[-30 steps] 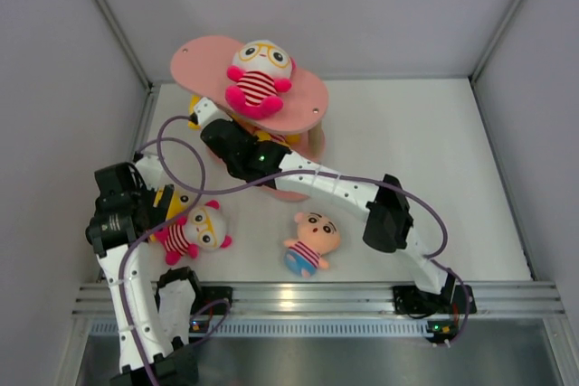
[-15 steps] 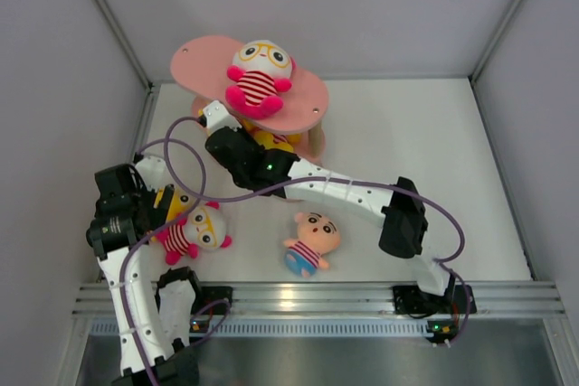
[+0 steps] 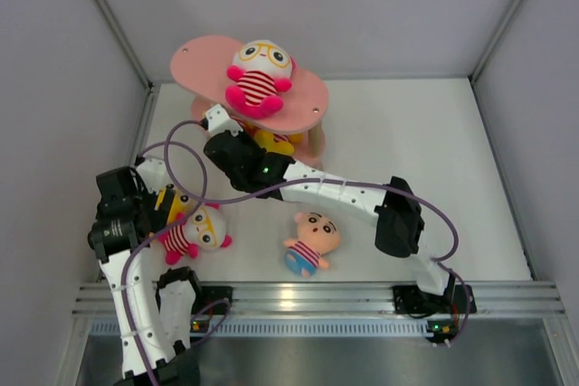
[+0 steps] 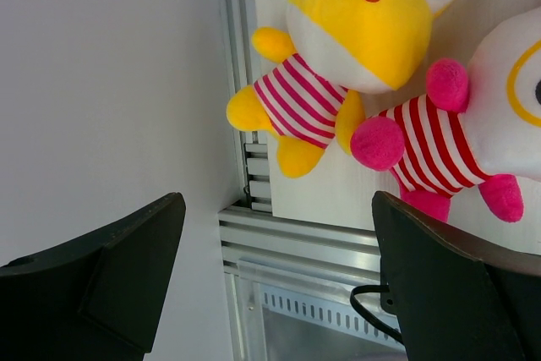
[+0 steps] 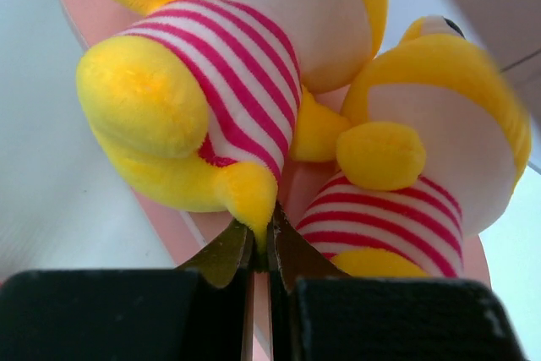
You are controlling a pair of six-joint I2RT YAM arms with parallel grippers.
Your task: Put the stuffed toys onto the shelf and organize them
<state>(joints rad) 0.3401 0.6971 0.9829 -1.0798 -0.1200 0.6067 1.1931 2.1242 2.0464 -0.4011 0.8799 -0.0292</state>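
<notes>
The pink shelf [image 3: 194,56] stands at the back left with a pink-limbed stuffed toy [image 3: 258,74] on its top board. My right gripper [image 5: 264,243] reaches in under that board and is shut on the foot of a yellow stuffed toy [image 5: 211,99]. A second yellow toy [image 5: 423,124] sits beside it on the pink board [image 5: 161,217]. My left gripper [image 4: 279,281] hangs open over the table's left edge, above a yellow toy [image 4: 338,40] and a pink-limbed one [image 4: 456,141], touching neither. A peach-faced toy [image 3: 312,241] lies near the front middle.
The grey side wall [image 4: 101,82] and the aluminium frame rail [image 4: 296,243] run close beside my left gripper. My right arm [image 3: 344,194] stretches diagonally across the table with its purple cable looping over the left arm [image 3: 122,219]. The shelf's wooden post [image 3: 316,140] stands near the right wrist.
My right wrist has shifted slightly rightward under the top board, still pinching the yellow toy, and its elbow has swung out. The left arm has hardly moved.
</notes>
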